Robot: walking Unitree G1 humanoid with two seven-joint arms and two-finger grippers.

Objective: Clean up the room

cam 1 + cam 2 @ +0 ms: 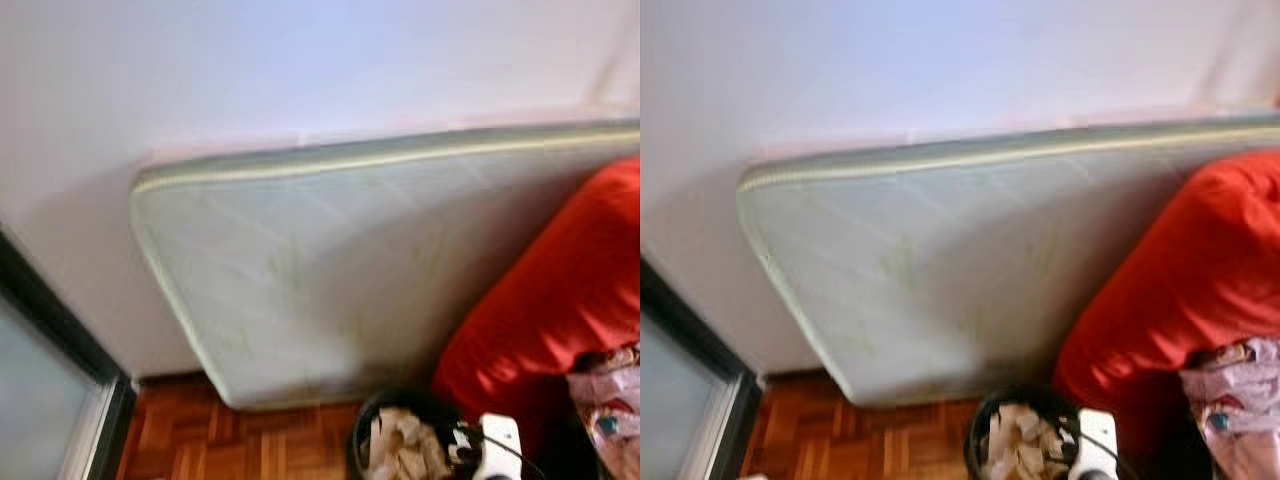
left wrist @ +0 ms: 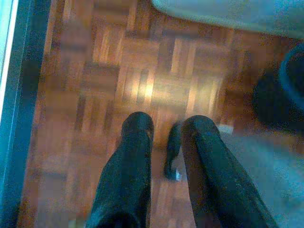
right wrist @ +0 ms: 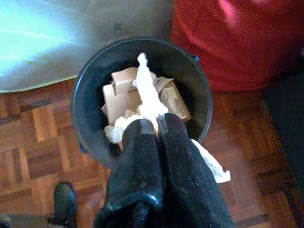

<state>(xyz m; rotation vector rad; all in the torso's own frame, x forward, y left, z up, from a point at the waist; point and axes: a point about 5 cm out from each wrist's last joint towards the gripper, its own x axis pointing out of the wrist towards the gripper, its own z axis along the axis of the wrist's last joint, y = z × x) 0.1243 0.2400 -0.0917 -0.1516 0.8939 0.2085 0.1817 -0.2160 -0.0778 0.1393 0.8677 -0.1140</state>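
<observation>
Right hand (image 3: 151,124) is pinched shut on a crumpled white paper (image 3: 147,92), dangling right over the black bin (image 3: 90,85), which already has cardboard scraps inside. So the drop is basically straight down. Left hand (image 2: 166,128) sits slightly open, holding nothing, above the parquet floor (image 2: 95,95).

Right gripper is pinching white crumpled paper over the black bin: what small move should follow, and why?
Probably open the right gripper and let go. Its fingers are shut on the crumpled white paper, which hangs directly above the round black waste bin already holding brown cardboard scraps, so it should drop inside. The left gripper hangs open over the wooden parquet floor.
</observation>
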